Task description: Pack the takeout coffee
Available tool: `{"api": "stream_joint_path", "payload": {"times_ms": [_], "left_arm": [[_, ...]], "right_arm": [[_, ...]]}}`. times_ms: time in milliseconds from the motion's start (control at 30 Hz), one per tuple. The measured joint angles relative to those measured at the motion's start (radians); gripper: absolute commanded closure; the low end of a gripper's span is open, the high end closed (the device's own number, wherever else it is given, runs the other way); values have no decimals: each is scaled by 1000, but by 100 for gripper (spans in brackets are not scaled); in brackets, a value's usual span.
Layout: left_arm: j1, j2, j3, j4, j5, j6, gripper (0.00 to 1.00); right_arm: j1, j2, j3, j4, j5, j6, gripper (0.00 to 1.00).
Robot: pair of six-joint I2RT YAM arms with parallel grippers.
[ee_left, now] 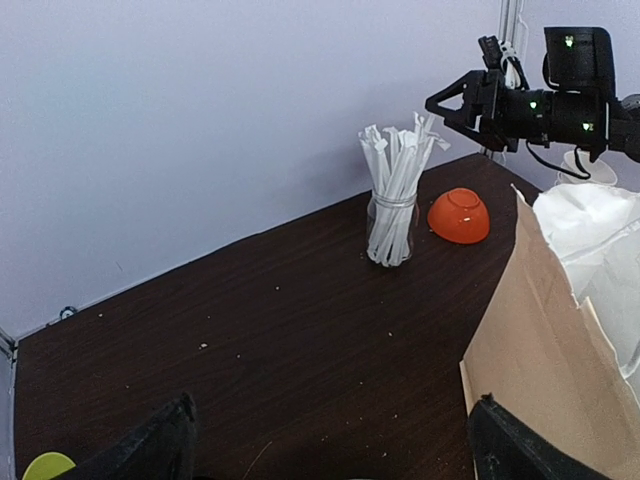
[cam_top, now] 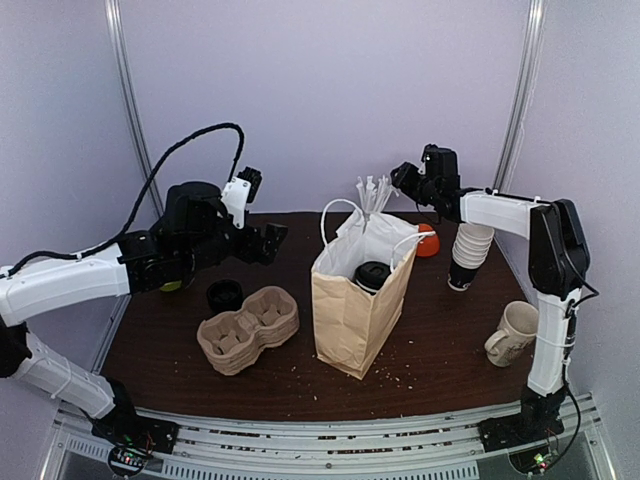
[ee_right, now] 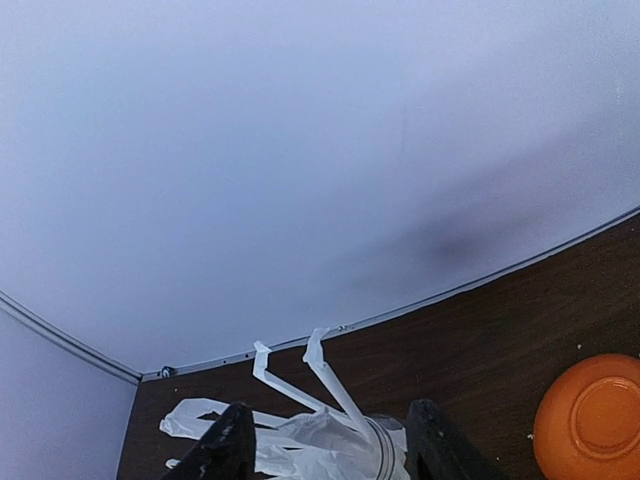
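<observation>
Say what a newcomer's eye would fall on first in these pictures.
The tall brown paper bag at the table's centre, with the black lidded paper cup standing inside it. Next, the glass jar of white wrapped straws behind the bag, and the overturned orange bowl beside it.

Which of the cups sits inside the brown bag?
The black lidded takeout coffee; the stack of white cups and the cream mug stand on the table outside the bag.

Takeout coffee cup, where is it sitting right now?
In the top view, the takeout coffee stands inside the open brown paper bag at table centre, right of the cardboard cup carrier.
</observation>
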Motion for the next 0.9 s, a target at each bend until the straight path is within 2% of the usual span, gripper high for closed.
{"api": "stream_joint_path", "payload": {"times_ms": [667, 800, 900], "left_arm": [[1, 32, 17, -5, 0, -31, 6], [1, 31, 17, -5, 0, -38, 6], [1, 29, 17, -5, 0, -42, 6]], "right_arm": [[0, 4, 32, -9, -32, -19, 95], [0, 4, 32, -14, -39, -23, 100], [0, 4, 32, -24, -43, -31, 100]]}}
